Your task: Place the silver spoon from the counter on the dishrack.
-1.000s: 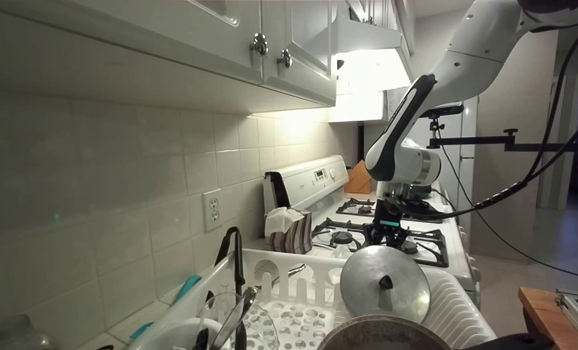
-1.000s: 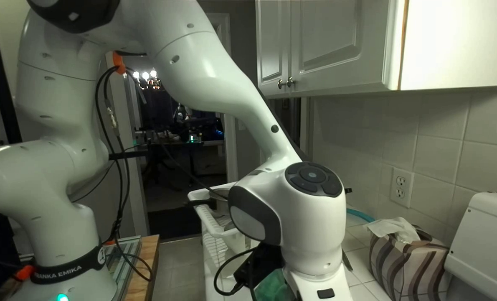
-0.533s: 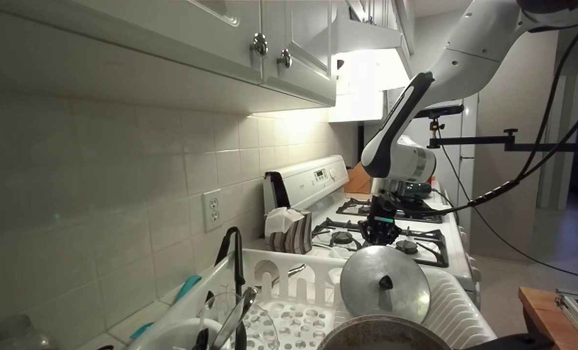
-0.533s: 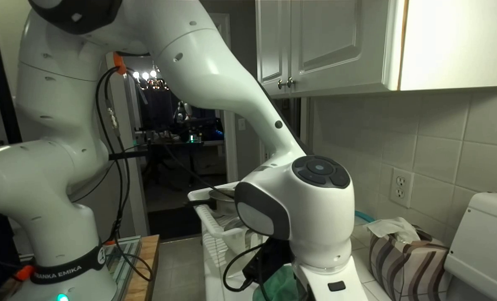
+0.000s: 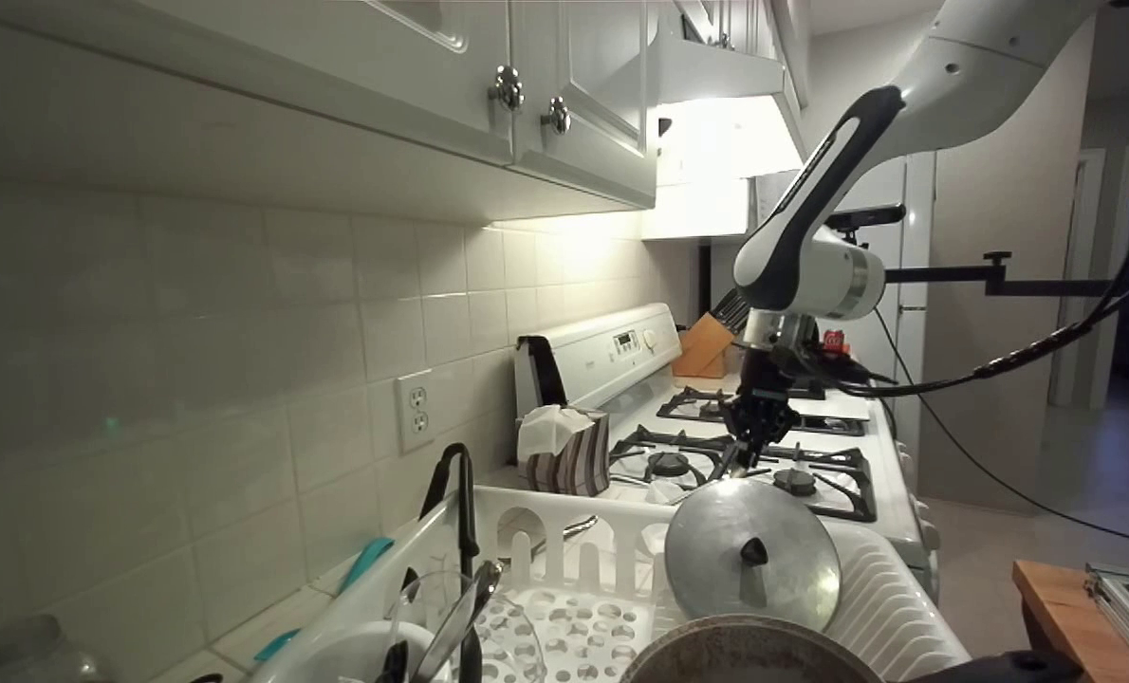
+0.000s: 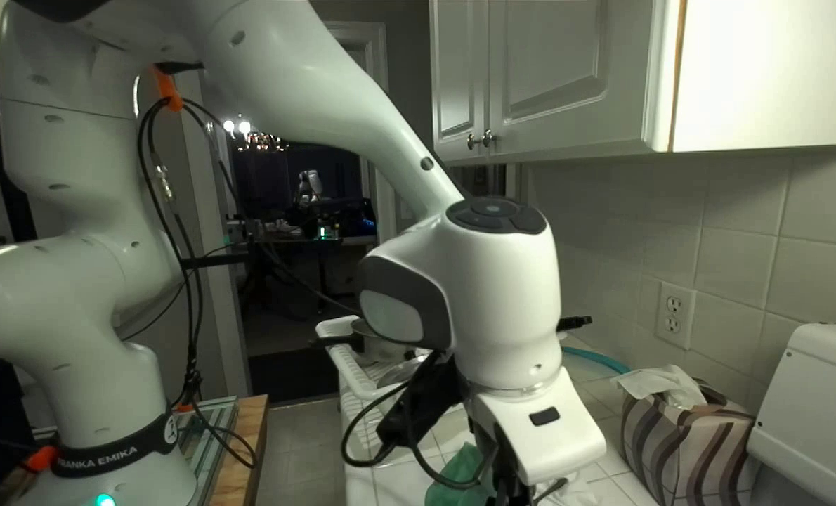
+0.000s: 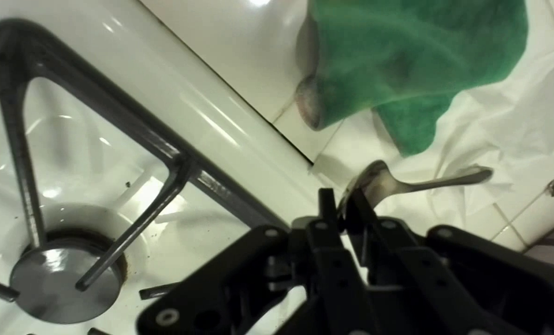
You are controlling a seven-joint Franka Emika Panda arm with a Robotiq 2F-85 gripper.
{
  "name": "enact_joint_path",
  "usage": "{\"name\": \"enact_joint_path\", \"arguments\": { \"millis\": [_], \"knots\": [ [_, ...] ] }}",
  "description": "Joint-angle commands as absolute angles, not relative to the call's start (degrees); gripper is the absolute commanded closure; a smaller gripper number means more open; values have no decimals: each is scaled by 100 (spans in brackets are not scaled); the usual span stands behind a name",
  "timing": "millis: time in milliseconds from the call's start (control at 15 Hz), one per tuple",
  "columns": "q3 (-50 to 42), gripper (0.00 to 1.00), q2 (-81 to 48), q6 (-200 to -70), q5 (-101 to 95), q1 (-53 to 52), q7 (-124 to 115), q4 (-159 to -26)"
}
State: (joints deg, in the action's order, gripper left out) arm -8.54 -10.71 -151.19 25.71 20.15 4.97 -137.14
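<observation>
Clearly, nearly closed jaws pinch the silver spoon (image 7: 399, 187) by its bowl; the stove's edge lies below.

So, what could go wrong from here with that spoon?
The spoon might twist or drop: the gripper seems to pinch it by the scoop end alone, so the rest sticks out. On the way, either could knock the metal lid, which stands on edge in the dish rack, at the end nearer the gripper. And once let go, the spoon might poke through the holes in the rack's floor.
</observation>
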Motion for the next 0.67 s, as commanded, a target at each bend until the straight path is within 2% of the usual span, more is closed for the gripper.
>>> {"name": "enact_joint_path", "arguments": {
  "millis": [0,267,600],
  "knots": [
    [-1238,98,260,-14798,1683,1899,690,-14735],
    [-1509,99,1210,-14591,515,2002,328,-15197],
    [-1380,99,1937,-14502,-761,2285,-408,-15318]
  ]
}}
